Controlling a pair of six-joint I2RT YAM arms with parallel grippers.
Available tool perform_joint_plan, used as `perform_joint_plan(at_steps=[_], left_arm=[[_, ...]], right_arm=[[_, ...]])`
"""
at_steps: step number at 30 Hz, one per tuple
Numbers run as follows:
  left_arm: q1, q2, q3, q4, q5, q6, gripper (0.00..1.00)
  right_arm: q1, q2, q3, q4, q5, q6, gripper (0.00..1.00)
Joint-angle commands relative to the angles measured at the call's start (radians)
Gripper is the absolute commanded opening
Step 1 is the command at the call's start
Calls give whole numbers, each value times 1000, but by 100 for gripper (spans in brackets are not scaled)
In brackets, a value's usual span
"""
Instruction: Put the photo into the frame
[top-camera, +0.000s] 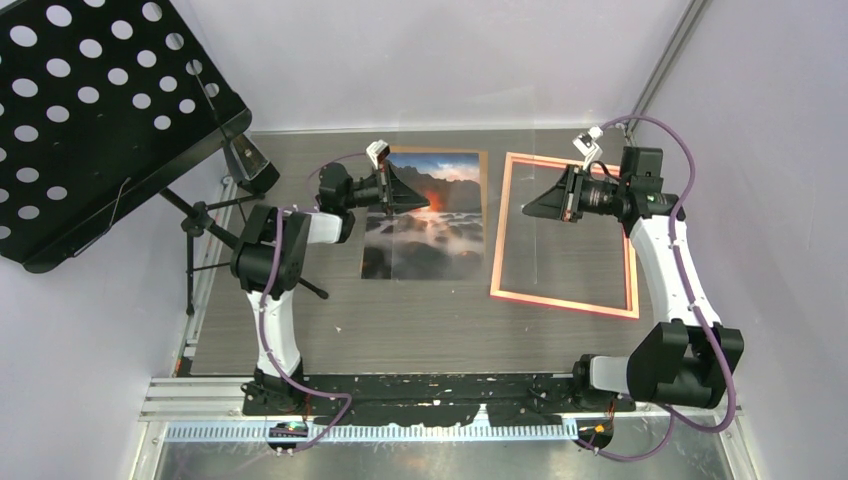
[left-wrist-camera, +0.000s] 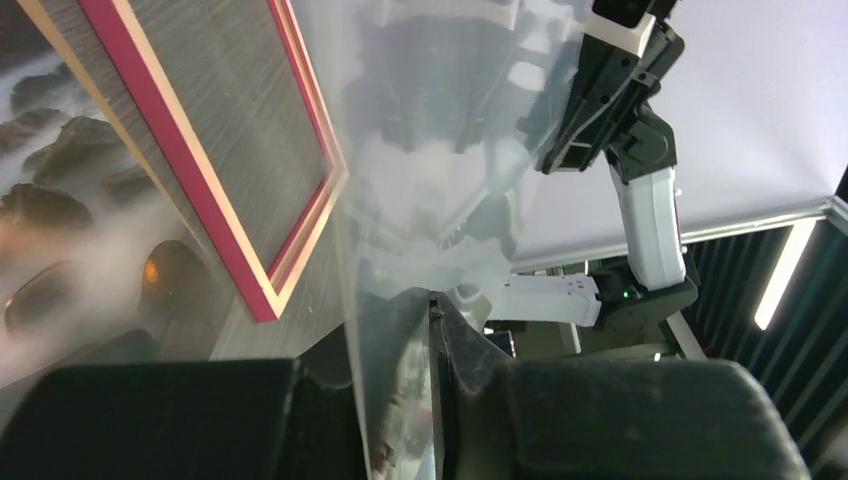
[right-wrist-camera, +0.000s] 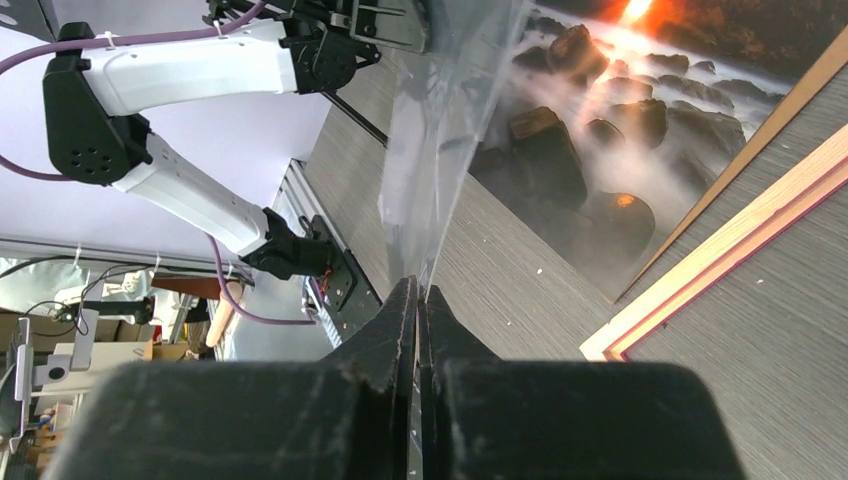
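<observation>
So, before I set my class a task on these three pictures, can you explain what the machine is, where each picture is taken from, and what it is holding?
It is two robot arms bolted at the near edge of a table. The wide picture looks down from above and behind them. The other two come from small cameras on each wrist, so each one shows its own dark fingers at the bottom.

On the table lie the photo, a sunset over misty sea resting on a brown board, and beside it the frame, empty. A black music stand stands at the far left.

The left tool and right tool each pinch an edge of a clear sheet, holding it up between them above the table.
</observation>
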Motion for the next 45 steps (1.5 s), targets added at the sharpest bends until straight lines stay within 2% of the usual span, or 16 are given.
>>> perform_joint_plan(at_steps=[1, 6, 9, 11, 22, 30, 38, 45], left_arm=[[-20, -51, 13, 109, 40, -24, 15], [-20, -54, 15, 118, 43, -29, 18], [-20, -55, 13, 119, 47, -30, 11], [-20, -58, 11, 120, 50, -30, 0], [-18, -83, 4, 69, 67, 13, 0], [-18, -88, 6, 11, 79, 57, 23], [-17, -90, 7, -34, 85, 98, 18], [-3, -86, 5, -46, 89, 106, 18]], right_arm=[[8, 13, -13, 4, -15, -50, 6], [8, 20, -22, 4, -16, -59, 6], [3, 20, -22, 4, -16, -65, 5], [-6, 18, -24, 3, -14, -68, 5], [-39, 21, -28, 3, -20, -78, 5], [-44, 20, -27, 1, -22, -82, 5], [-58, 24, -26, -6, -31, -93, 5], [-83, 23, -17, -41, -44, -122, 6]])
